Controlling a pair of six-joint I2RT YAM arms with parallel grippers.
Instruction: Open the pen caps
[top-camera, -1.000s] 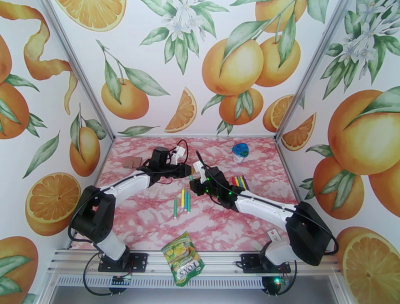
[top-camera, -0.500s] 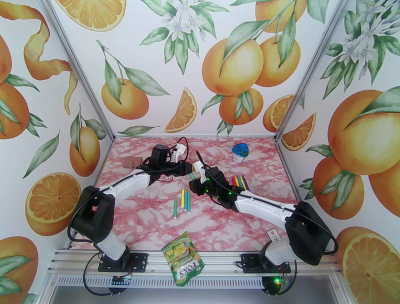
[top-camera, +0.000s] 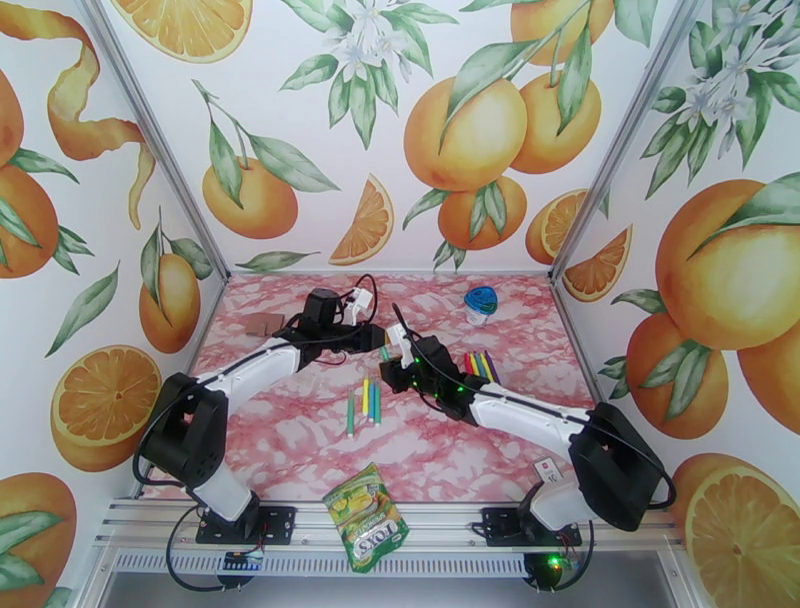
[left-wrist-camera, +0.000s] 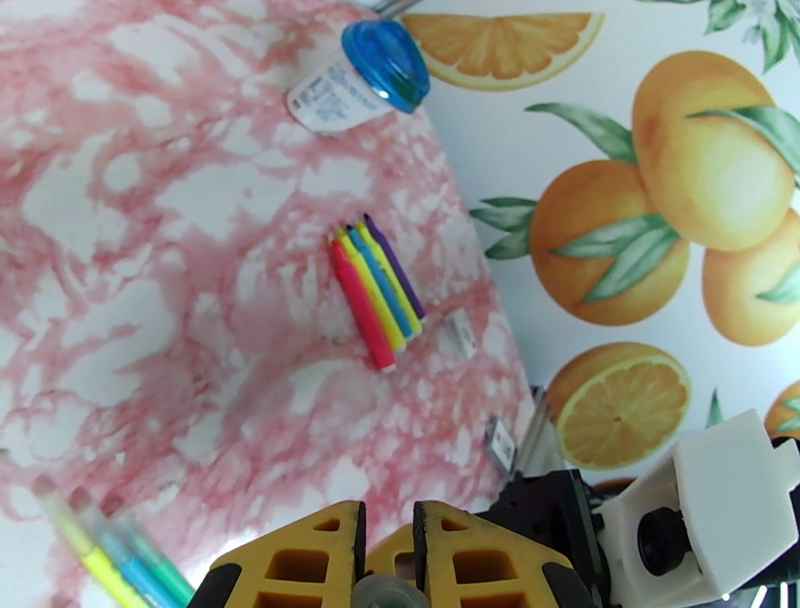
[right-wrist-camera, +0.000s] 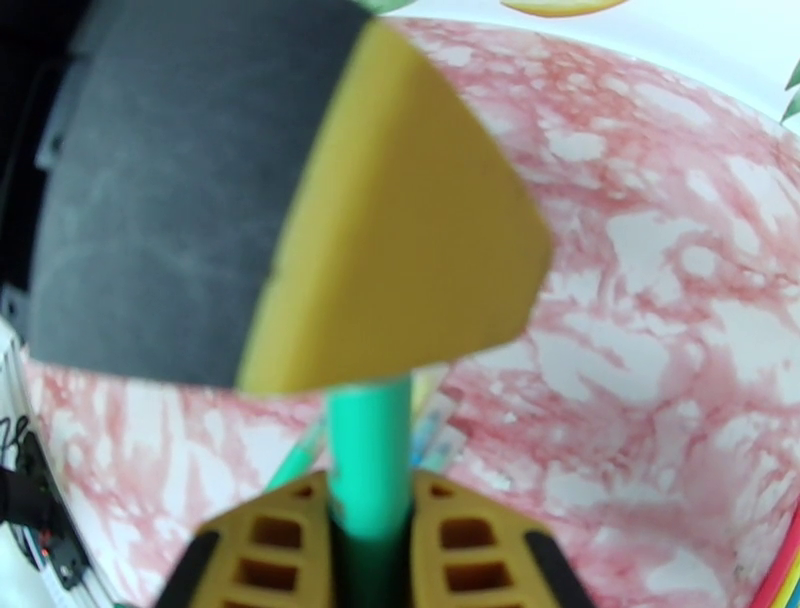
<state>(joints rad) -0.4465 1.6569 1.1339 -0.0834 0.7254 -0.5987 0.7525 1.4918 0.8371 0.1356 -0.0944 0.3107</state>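
Change: right claw (right-wrist-camera: 370, 495) has just closed, now clamped on green pen (right-wrist-camera: 368, 430). Directly ahead, left claw (left-wrist-camera: 388, 525) pinched tight on same pen's far end. Both ends gripped, so cap pull can begin. Remaining pens (top-camera: 366, 403) on worktop (top-camera: 300, 440) below claws.

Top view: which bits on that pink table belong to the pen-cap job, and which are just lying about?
Job: green pen, held by left gripper and right gripper; loose pens; row of five pens.
Lying about: blue-lidded container; snack packet; brown piece.
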